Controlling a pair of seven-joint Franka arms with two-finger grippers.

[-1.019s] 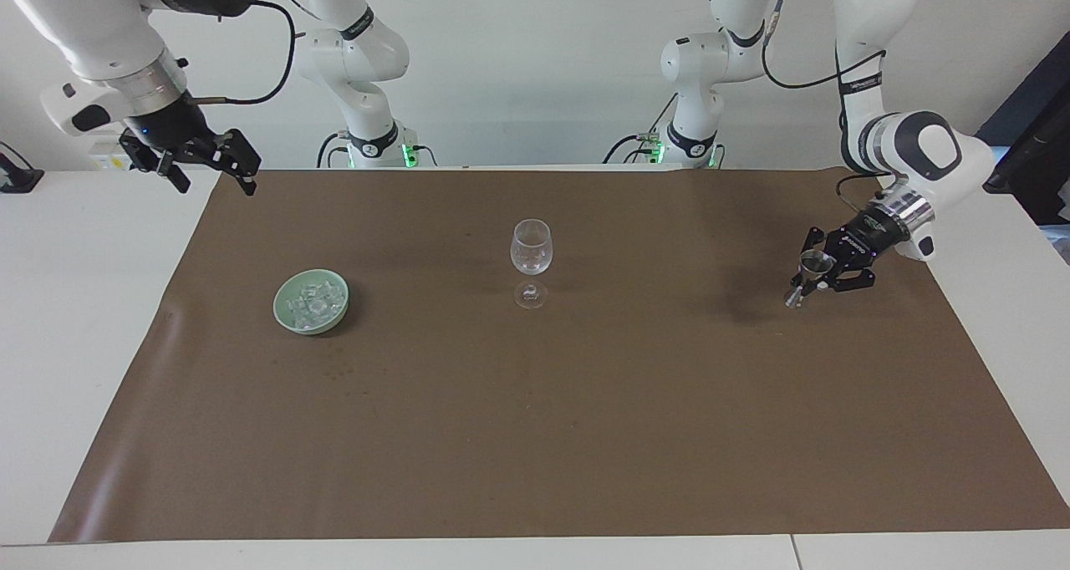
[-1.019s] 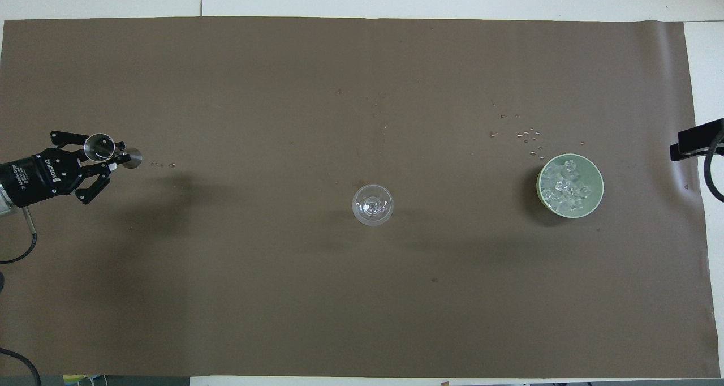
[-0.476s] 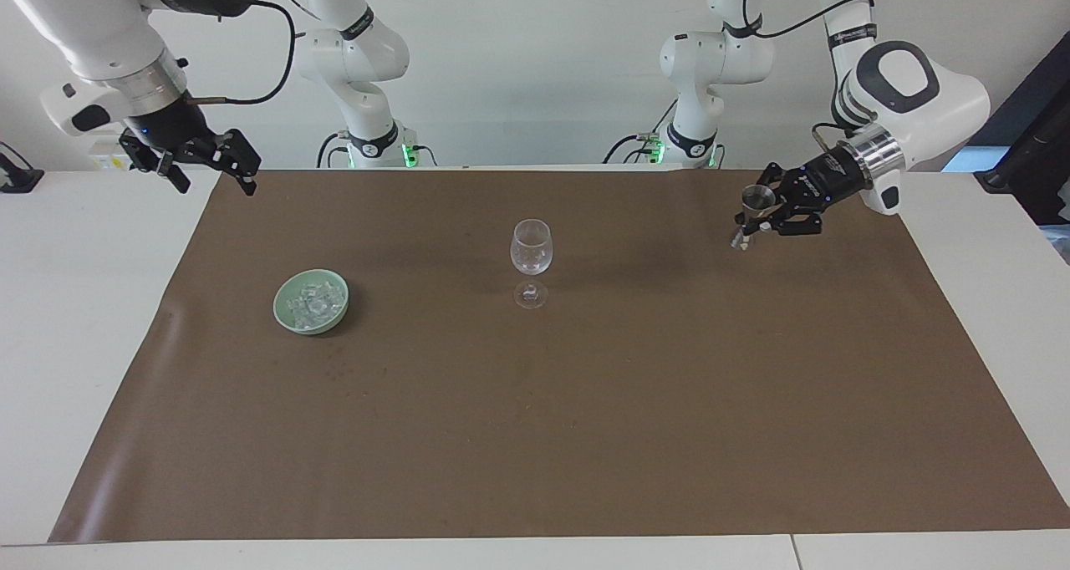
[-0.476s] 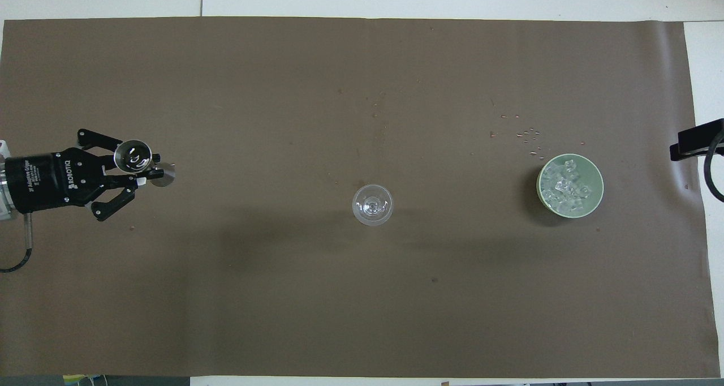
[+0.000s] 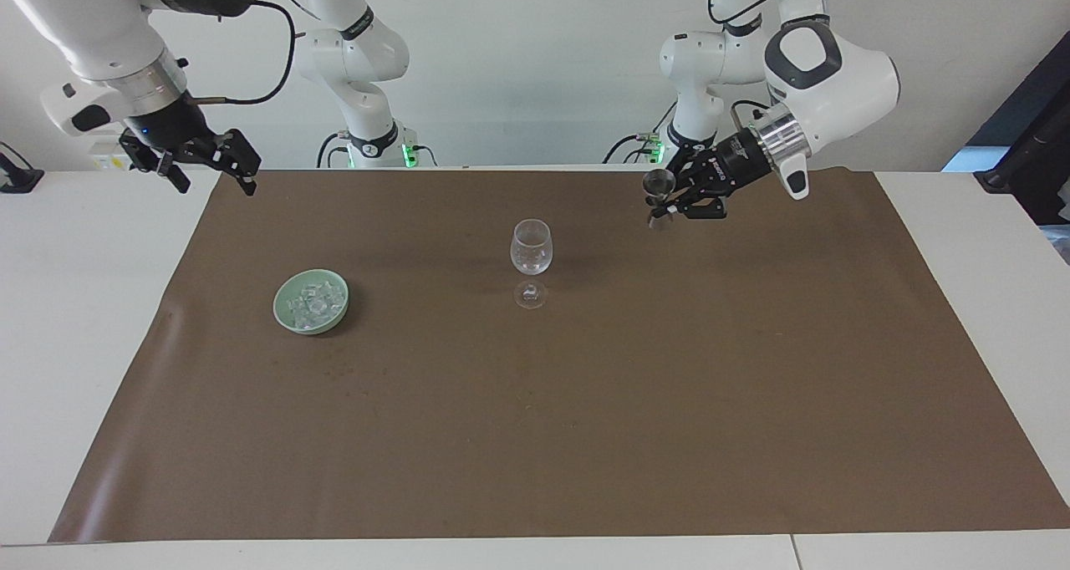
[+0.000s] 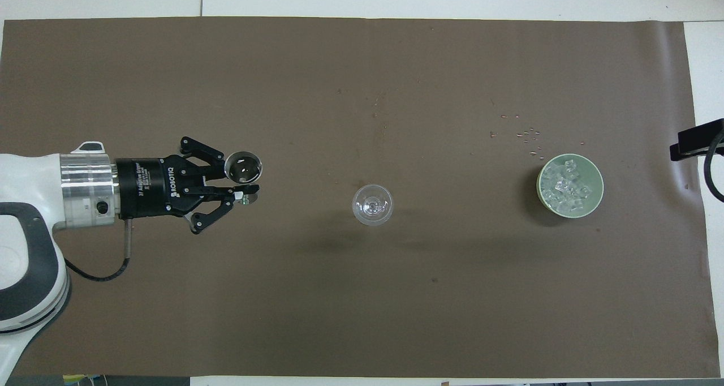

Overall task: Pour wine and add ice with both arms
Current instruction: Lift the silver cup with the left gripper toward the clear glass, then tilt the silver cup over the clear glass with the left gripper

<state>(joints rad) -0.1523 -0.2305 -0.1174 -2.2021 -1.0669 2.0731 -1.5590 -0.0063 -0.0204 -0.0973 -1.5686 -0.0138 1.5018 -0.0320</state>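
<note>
A clear stemmed wine glass [image 5: 531,248] [image 6: 372,205] stands mid-mat and looks empty. My left gripper [image 5: 664,203] [image 6: 241,188] is shut on the waist of a small metal jigger [image 5: 659,183] [image 6: 243,168]. It holds the jigger up in the air, mouth upward, beside the glass toward the left arm's end. Whether wine is in the jigger I cannot tell. Ice [image 5: 313,303] [image 6: 567,188] is heaped in a pale green bowl [image 5: 282,304] [image 6: 542,178] toward the right arm's end. My right gripper [image 5: 216,177] waits open, raised over the mat's short edge.
A brown mat [image 5: 585,403] covers most of the white table. Small specks [image 6: 523,132] lie on the mat just farther from the robots than the bowl. A black tip of the right gripper [image 6: 694,139] shows at the overhead view's edge.
The left gripper has lifted the jigger from low over the left arm's end of the mat and carried it toward the glass. The right arm has not moved.
</note>
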